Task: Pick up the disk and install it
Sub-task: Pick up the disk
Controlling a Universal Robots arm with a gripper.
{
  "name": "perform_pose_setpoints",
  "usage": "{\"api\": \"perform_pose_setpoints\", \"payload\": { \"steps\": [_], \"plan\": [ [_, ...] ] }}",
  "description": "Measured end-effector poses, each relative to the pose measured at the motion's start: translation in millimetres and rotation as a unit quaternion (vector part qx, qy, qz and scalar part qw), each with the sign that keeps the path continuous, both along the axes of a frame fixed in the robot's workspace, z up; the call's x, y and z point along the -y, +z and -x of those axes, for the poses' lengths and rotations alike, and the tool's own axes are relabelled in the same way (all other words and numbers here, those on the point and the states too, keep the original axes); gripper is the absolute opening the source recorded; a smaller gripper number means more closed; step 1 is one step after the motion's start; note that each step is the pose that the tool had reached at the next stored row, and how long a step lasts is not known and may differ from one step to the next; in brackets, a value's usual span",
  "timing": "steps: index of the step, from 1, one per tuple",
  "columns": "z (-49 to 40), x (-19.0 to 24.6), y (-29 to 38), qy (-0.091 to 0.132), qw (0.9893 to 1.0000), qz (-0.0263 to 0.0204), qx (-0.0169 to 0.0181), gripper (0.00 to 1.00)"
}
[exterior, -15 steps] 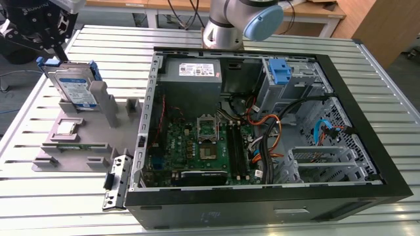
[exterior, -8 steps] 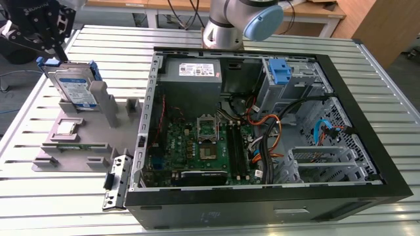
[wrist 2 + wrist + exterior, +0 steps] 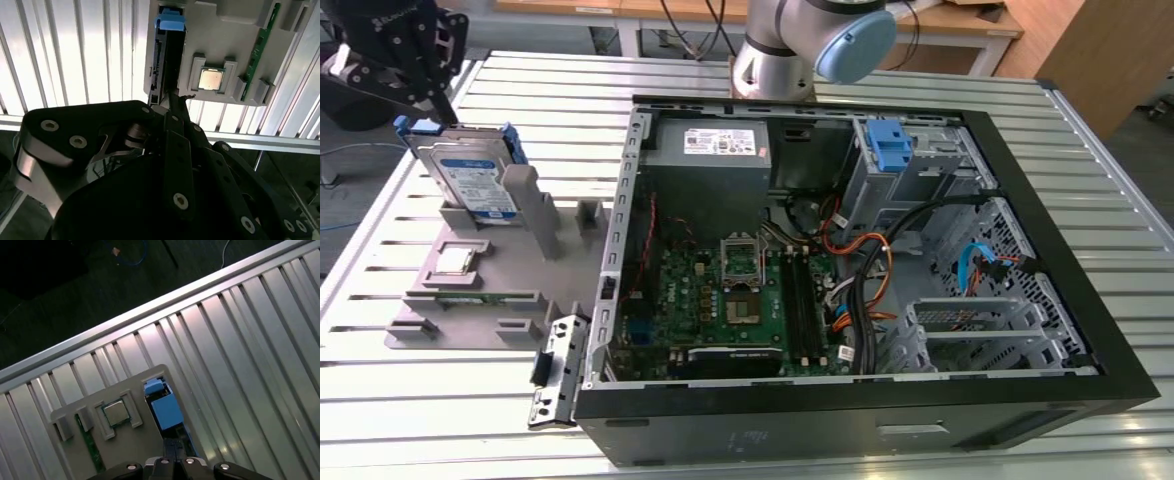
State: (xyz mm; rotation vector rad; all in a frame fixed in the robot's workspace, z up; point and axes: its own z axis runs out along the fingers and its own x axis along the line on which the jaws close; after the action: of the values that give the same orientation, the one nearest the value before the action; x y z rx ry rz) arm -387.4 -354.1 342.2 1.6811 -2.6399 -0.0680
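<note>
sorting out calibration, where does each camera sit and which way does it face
exterior view: off the arm, above, looking down on table, case, holder, disk; arm and end effector show.
second wrist view: on the wrist, looking along the end effector down at the disk's edge.
first wrist view: on the wrist, looking down at disk and holder; end effector shows.
shared: all show the disk.

Table [image 3: 454, 420]: bare metal slats, ribbed, with a bright sheen.
Disk [image 3: 470, 180]: smooth silver-grey metal; white-and-blue label that looks like paper; glossy blue plastic carrier frame.
Holder stand [image 3: 520, 270]: grey plastic, matt.
Processor chip [image 3: 211, 79]: metal lid, satin shine.
Computer case [image 3: 854, 425]: matt black outside, bare grey sheet metal inside.
Gripper [image 3: 175, 100]: black, matt, with bright screw heads.
Arm [image 3: 781, 60]: smooth silver metal with a glossy light-blue cap.
</note>
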Motion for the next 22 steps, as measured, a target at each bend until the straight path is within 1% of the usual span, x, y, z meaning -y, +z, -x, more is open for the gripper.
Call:
{"api": "perform_pose_setpoints", "payload": {
  "steps": [3, 6, 9, 13, 14, 18, 22],
  "plan": [
    [0.0, 0.0, -0.2, 0.027, 0.9996, 0.0, 0.0, 0.1],
    [0.0, 0.0, -0.4, 0.054, 0.9985, 0.0, 0.0, 0.1],
    [0.0, 0.0, -0.7, 0.081, 0.9967, 0.0, 0.0, 0.1],
    [0.0, 0.0, -1.0, 0.116, 0.9932, 0.0, 0.0, 0.1],
    [0.0, 0.0, -1.0, 0.12, 0.9927, 0.0, 0.0, 0.1],
    [0.0, 0.0, -1.2, 0.121, 0.9926, 0.0, 0.0, 0.1],
    [-0.1, -0.1, -2.2, 0.124, 0.9923, 0.0, 0.0004, 0.1]
  ]
}}
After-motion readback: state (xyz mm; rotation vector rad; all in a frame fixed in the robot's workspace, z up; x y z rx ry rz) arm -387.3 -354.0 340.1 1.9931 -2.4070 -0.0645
